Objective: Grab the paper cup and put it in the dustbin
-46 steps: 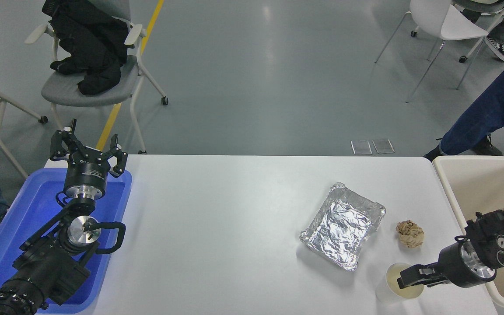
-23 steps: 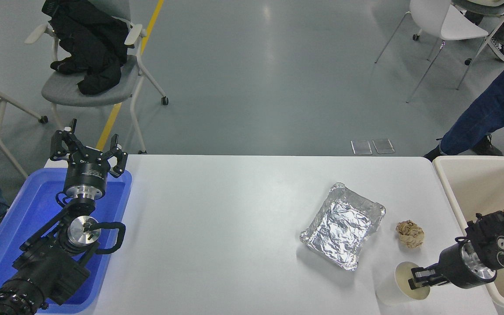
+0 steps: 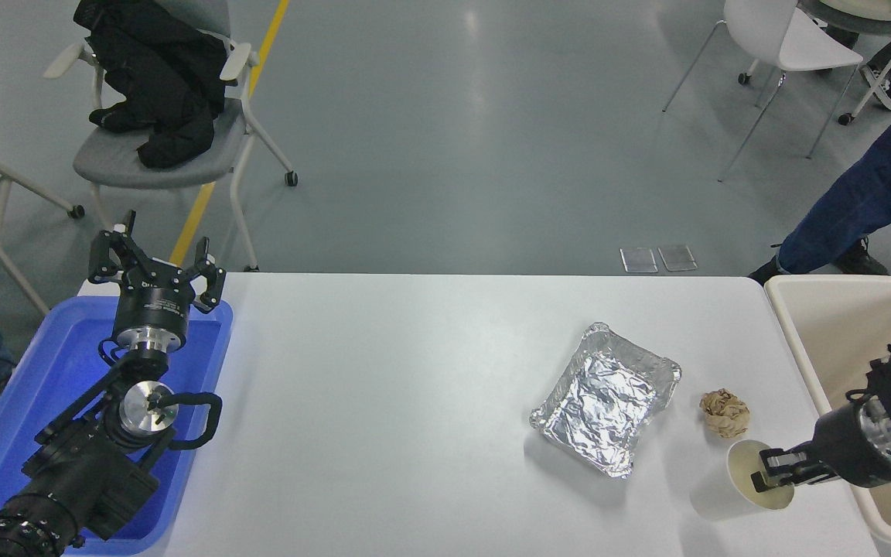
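The white paper cup (image 3: 743, 481) is near the table's front right, tilted with its cream mouth towards the camera. My right gripper (image 3: 772, 472) is shut on the cup's rim and holds it just left of the dustbin (image 3: 809, 340), the cream bin at the table's right end. My left gripper (image 3: 155, 267) is open and parked above the blue tray at the lower left.
A silver foil tray (image 3: 608, 396) lies left of the cup. A crumpled brown paper ball (image 3: 725, 412) lies just behind the cup. A blue plastic tray (image 3: 43, 387) sits at the table's left end. A person's leg (image 3: 863, 201) stands by the bin's far side.
My right gripper has moved right and slightly up towards the dustbin, carrying the paper cup with it. The cup has tilted. The left arm has not moved.
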You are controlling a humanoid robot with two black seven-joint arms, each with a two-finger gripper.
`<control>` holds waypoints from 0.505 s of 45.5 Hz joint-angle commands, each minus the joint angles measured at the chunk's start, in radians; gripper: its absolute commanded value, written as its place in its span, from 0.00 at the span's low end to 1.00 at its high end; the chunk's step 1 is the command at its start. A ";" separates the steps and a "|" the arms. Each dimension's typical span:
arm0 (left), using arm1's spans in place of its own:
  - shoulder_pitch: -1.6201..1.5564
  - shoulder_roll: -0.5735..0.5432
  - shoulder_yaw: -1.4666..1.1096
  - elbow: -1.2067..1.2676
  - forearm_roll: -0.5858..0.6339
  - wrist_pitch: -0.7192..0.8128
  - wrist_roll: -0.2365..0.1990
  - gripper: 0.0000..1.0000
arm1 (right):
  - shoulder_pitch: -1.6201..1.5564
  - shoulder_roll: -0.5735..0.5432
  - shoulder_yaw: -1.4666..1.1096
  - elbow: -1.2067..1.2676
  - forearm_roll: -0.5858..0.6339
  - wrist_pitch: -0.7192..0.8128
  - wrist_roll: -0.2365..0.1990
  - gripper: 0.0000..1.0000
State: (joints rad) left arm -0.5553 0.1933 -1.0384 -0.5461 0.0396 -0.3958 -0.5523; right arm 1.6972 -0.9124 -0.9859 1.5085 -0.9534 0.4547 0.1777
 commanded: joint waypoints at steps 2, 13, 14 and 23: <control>0.000 0.000 -0.002 0.000 0.000 0.000 0.002 0.99 | 0.559 0.018 -0.419 0.177 0.047 0.073 0.002 0.00; 0.000 -0.001 -0.003 0.000 0.000 0.000 0.003 0.99 | 0.777 0.138 -0.605 0.203 0.105 0.079 0.029 0.00; 0.000 -0.002 -0.003 0.000 0.000 0.000 0.003 0.99 | 0.783 0.141 -0.609 0.203 0.105 0.079 0.031 0.00; 0.000 -0.002 -0.003 0.000 0.000 0.000 0.003 0.99 | 0.812 0.153 -0.625 0.203 0.105 0.078 0.028 0.00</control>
State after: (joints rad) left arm -0.5553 0.1924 -1.0408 -0.5461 0.0401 -0.3958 -0.5500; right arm 2.3915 -0.7970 -1.5202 1.6908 -0.8632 0.5258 0.2010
